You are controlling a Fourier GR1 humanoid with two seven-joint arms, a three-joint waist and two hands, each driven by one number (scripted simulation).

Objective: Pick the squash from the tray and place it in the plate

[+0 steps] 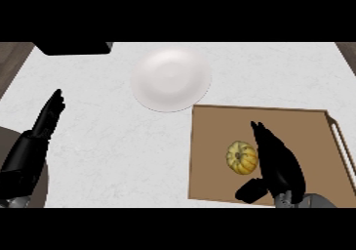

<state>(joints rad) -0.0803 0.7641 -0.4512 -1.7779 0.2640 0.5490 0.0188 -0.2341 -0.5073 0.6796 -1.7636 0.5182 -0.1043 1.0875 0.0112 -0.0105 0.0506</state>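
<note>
Squash (241, 157) on tray (209, 146), right hand (281, 167) just right of it; plate (170, 79) behind tray's left corner.

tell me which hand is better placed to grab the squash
The right hand: it is open over the tray, right beside the squash. The left hand rests open near the view's left edge, well away from the tray.

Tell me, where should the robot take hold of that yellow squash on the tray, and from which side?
Probably round its wide middle, coming from above and from the robot's right side. The squash is small, round and ribbed, and it lies flat on the tray with no handle to catch. The right hand is open just beside it, well placed to close across it.
</note>
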